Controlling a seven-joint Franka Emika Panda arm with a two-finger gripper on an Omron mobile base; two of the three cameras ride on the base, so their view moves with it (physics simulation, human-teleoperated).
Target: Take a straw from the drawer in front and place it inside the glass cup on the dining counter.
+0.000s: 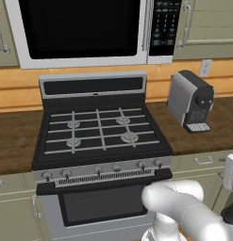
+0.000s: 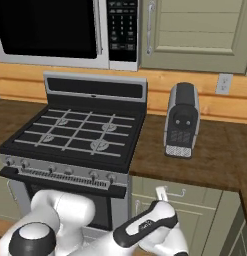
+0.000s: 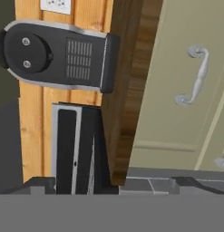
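Gripper (image 3: 112, 183) stands wide and holds nothing, just before the closed drawer (image 3: 177, 86) under the wooden counter (image 3: 127, 90); its handle (image 3: 195, 74) is untouched, beside the stove (image 1: 101, 134).

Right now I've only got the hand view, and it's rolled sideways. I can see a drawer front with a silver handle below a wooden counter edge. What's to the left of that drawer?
Observer: In the right base view, the drawer is shut and sits just right of a stove with four burners on top.
Operator: And what's above the stove?
Observer: A microwave with a dark door hangs on the wall directly over it.
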